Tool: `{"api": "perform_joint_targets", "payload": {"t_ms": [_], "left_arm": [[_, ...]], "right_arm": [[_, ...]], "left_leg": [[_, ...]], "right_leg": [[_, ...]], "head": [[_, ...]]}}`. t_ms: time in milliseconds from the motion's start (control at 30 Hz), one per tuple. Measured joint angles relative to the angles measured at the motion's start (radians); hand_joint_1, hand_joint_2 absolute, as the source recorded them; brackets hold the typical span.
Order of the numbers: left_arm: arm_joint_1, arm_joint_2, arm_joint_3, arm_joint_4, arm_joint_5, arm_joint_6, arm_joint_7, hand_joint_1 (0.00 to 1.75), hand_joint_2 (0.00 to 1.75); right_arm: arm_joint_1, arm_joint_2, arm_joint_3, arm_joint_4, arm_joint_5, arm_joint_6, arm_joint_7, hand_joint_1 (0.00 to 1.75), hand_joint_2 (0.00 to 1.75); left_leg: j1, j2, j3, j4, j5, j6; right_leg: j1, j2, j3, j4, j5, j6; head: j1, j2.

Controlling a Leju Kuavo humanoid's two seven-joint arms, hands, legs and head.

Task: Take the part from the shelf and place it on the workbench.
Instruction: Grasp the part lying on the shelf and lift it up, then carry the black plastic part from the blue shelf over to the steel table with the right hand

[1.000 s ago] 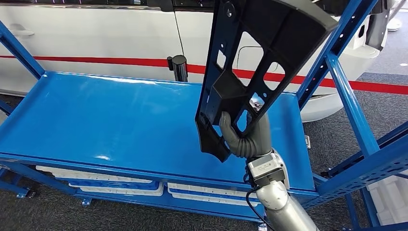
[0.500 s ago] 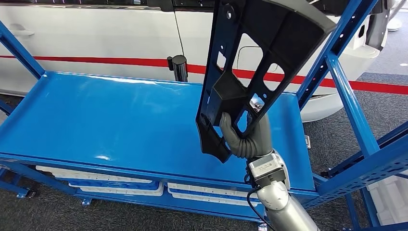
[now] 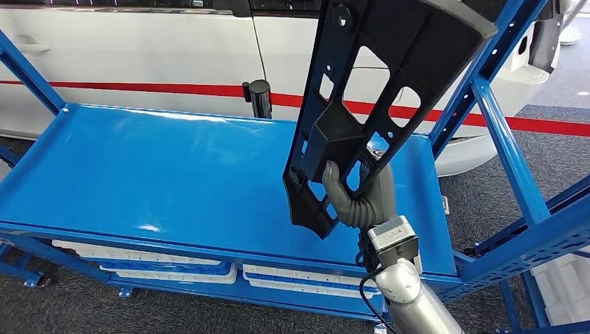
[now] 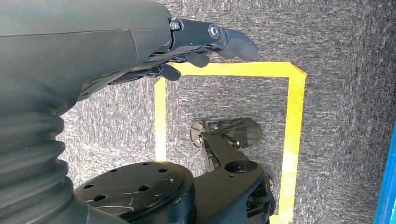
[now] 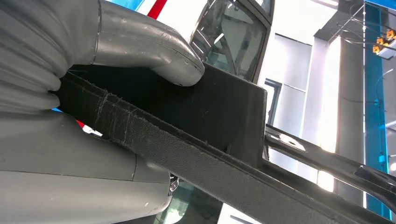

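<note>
- Above the right end of the flat blue metal workbench top (image 3: 174, 174), the long black moulded plastic part with cut-out openings (image 3: 379, 90) hangs clear of the surface, not touching it.
- Right hand (image 3: 358, 195): closed around the part near its lower end. In the right wrist view the thick grey thumb (image 5: 154, 46) presses on one face of the part (image 5: 219, 107) and the palm backs the other.
- Long axis of the part: steeply upright, leaning with its top away from the robot and toward the blue slanted frame post (image 3: 501, 139) at the right of the workbench top. Its lower tip sits just beyond the near edge of the workbench top.
- Judgement for the coming move: the part must be tipped from upright to flat and lowered; most of its length stands above the hand, so the free top end will likely swing widely.
- Risk, as a judgement: the top end is close to the slanted frame post and could strike it during the tilt.
- Left hand (image 4: 196, 46): hangs over grey carpet with yellow floor tape (image 4: 292, 140), fingers loosely extended and holding nothing. The right hand is the nearer one to the workbench top.
- Surface: smooth, glossy, level.
- Beyond the workbench top: a white vehicle body with a red stripe (image 3: 139, 66) and a short black cylindrical post (image 3: 259, 97).
</note>
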Motion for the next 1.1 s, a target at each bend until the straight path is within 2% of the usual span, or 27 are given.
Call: {"api": "perform_joint_targets", "payload": {"t_ms": [400, 467, 500, 533, 600, 633, 667, 733, 767, 800, 867, 900, 933, 967, 1033, 1067, 1100], "left_arm": [[0.000, 0.000, 0.000, 0.000, 0.000, 0.000, 0.000, 0.00, 1.75], [0.000, -0.001, 0.000, 0.000, 0.000, 0.000, 0.000, 0.00, 1.75], [0.000, -0.001, 0.000, 0.000, 0.000, 0.000, 0.000, 0.00, 1.75], [0.000, -0.002, 0.000, 0.000, -0.001, -0.001, -0.001, 0.00, 1.75], [0.000, 0.000, 0.000, 0.000, -0.001, -0.001, 0.000, 0.00, 1.75], [0.000, 0.001, 0.000, 0.000, -0.001, -0.002, 0.001, 0.00, 1.75], [0.000, 0.002, 0.000, 0.000, -0.001, -0.002, 0.002, 0.00, 1.75], [0.000, 0.002, 0.000, 0.000, -0.001, -0.002, 0.003, 0.00, 1.75], [0.000, 0.002, 0.000, 0.000, -0.001, -0.002, 0.003, 0.00, 1.75], [0.000, 0.002, 0.000, 0.000, -0.001, -0.002, 0.003, 0.00, 1.75], [0.000, 0.002, 0.000, 0.000, -0.002, -0.002, 0.003, 0.00, 1.75], [0.001, 0.002, 0.000, 0.000, -0.002, -0.002, 0.003, 0.00, 1.75], [0.001, 0.002, 0.000, 0.000, -0.002, -0.002, 0.003, 0.00, 1.75], [0.001, 0.002, 0.000, 0.000, -0.002, -0.002, 0.002, 0.00, 1.75], [0.001, 0.002, 0.000, 0.000, -0.003, -0.002, 0.002, 0.00, 1.75], [0.001, 0.002, 0.000, 0.000, -0.003, -0.002, 0.002, 0.00, 1.75], [0.000, 0.002, 0.000, 0.000, -0.004, -0.002, 0.002, 0.00, 1.75]], "right_arm": [[0.002, 0.000, -0.002, 0.000, -0.002, -0.002, 0.000, 1.75, 1.75], [0.003, 0.000, -0.009, 0.000, -0.003, -0.004, 0.000, 1.75, 1.75], [0.005, -0.002, -0.015, -0.001, -0.004, -0.006, 0.000, 1.75, 1.75], [0.010, -0.005, -0.024, -0.002, -0.006, -0.008, 0.001, 1.75, 1.75], [0.018, -0.011, -0.038, -0.003, -0.009, -0.012, 0.001, 1.75, 1.75], [0.021, -0.013, -0.043, -0.003, -0.011, -0.014, 0.002, 1.75, 1.75], [0.021, -0.013, -0.044, -0.003, -0.011, -0.016, 0.002, 1.75, 1.75], [0.021, -0.012, -0.046, -0.004, -0.011, -0.017, 0.002, 1.75, 1.75], [0.020, -0.012, -0.046, -0.004, -0.011, -0.017, 0.002, 1.75, 1.75], [0.020, -0.012, -0.046, -0.004, -0.011, -0.017, 0.002, 1.75, 1.75], [0.021, -0.012, -0.046, -0.004, -0.011, -0.017, 0.002, 1.75, 1.75], [0.021, -0.012, -0.046, -0.004, -0.011, -0.017, 0.002, 1.75, 1.75], [0.021, -0.012, -0.046, -0.004, -0.011, -0.017, 0.002, 1.75, 1.75], [0.021, -0.012, -0.046, -0.004, -0.011, -0.017, 0.002, 1.75, 1.75], [0.021, -0.012, -0.046, -0.004, -0.011, -0.017, 0.002, 1.75, 1.75], [0.020, -0.012, -0.046, -0.004, -0.011, -0.017, 0.002, 1.75, 1.75], [0.019, -0.012, -0.047, -0.004, -0.011, -0.017, 0.002, 1.75, 1.75]], "left_leg": [[-0.001, 0.000, -0.001, 0.001, 0.000, 0.002], [0.003, 0.001, 0.003, -0.007, 0.007, 0.010], [0.007, 0.002, 0.006, -0.014, 0.012, 0.015], [0.015, 0.002, 0.010, -0.020, 0.016, 0.017], [0.022, 0.000, 0.013, -0.017, 0.012, -0.003], [0.024, -0.001, 0.013, -0.014, 0.009, -0.016], [0.024, -0.002, 0.012, -0.012, 0.008, -0.027], [0.029, -0.001, 0.009, 0.001, -0.005, -0.035], [0.030, 0.000, -0.003, 0.030, -0.026, -0.037], [0.030, 0.001, -0.027, 0.085, -0.058, -0.037], [0.029, 0.002, -0.097, 0.228, -0.124, -0.035], [0.028, 0.002, -0.125, 0.283, -0.140, -0.033], [0.028, 0.002, -0.136, 0.299, -0.134, -0.030], [0.027, 0.002, -0.128, 0.277, -0.109, -0.026], [0.027, 0.001, -0.070, 0.150, -0.037, -0.018], [0.025, 0.000, -0.041, 0.087, -0.012, -0.016], [0.023, -0.001, -0.024, 0.046, 0.001, -0.015]], "right_leg": [[-0.001, 0.000, 0.000, 0.000, 0.000, 0.003], [0.000, 0.000, 0.000, -0.001, 0.000, 0.009], [0.000, 0.000, -0.025, 0.052, -0.025, 0.010], [-0.006, -0.002, -0.039, 0.085, -0.037, 0.024], [-0.018, -0.002, -0.029, 0.088, -0.049, 0.039], [-0.023, -0.001, -0.001, 0.039, -0.030, 0.046], [-0.022, 0.000, 0.016, 0.010, -0.023, 0.037], [-0.022, 0.000, 0.016, 0.012, -0.023, 0.020], [-0.023, -0.001, 0.017, 0.011, -0.023, 0.012], [-0.022, -0.001, 0.018, 0.010, -0.023, 0.005], [-0.014, -0.002, 0.018, 0.011, -0.024, -0.003], [-0.011, -0.002, 0.017, 0.011, -0.024, -0.004], [-0.008, -0.002, 0.018, 0.011, -0.024, -0.005], [-0.006, -0.001, 0.020, 0.012, -0.024, -0.005], [-0.004, 0.002, 0.023, 0.012, -0.025, -0.004], [0.000, 0.002, 0.022, 0.014, -0.025, -0.003], [0.002, 0.003, 0.020, 0.015, -0.025, -0.001]], "head": [[0.000, 0.000], [0.000, 0.000], [0.002, 0.000], [0.003, 0.000], [0.008, 0.000], [0.009, 0.000], [0.010, 0.000], [0.009, 0.000], [0.008, 0.000], [0.007, 0.000], [0.006, 0.000], [0.006, 0.000], [0.006, 0.000], [0.006, 0.000], [0.006, 0.000], [0.007, 0.000], [0.007, 0.000]]}}
